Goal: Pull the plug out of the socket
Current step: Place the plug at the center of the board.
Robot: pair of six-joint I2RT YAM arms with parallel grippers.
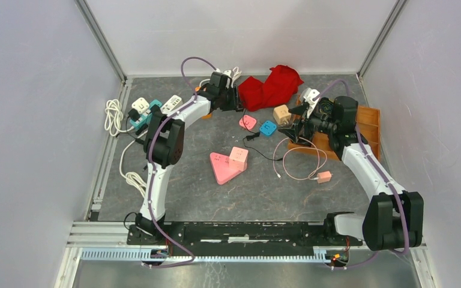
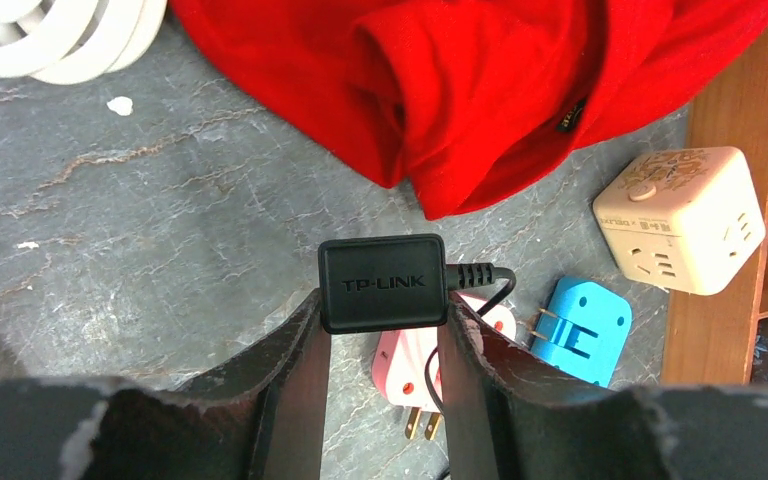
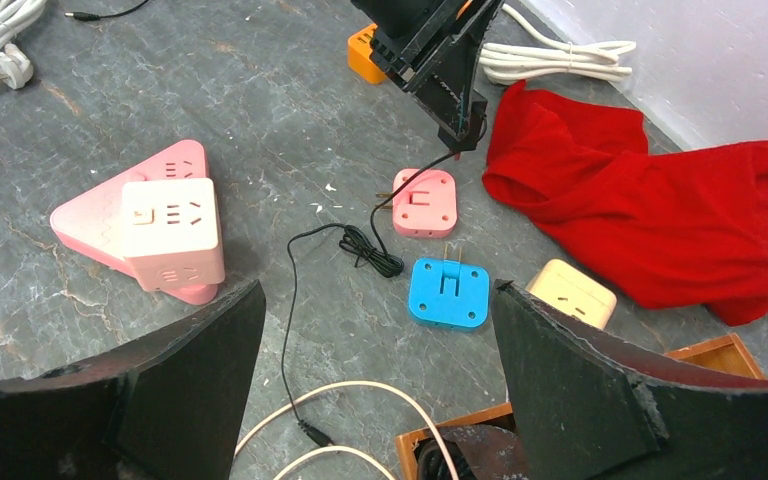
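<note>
We are reading only one brand name: "TP-LINK", in capitals of the same black as the casing, is running across the near face of the black plug (image 2: 383, 283) in the left wrist view. We are also seeing a small dark tag (image 2: 566, 116) on the red cloth (image 2: 480, 80), and it is carrying yellowish marks too small for us to make out. The beige cube socket (image 2: 682, 215) is showing a faint brownish pattern on its top face, but we are not finding legible letters in it. In the other two views we are reading nothing.

Black plug (image 2: 383, 284), red cloth (image 2: 460, 80), blue adapter (image 2: 585, 330)
</note>
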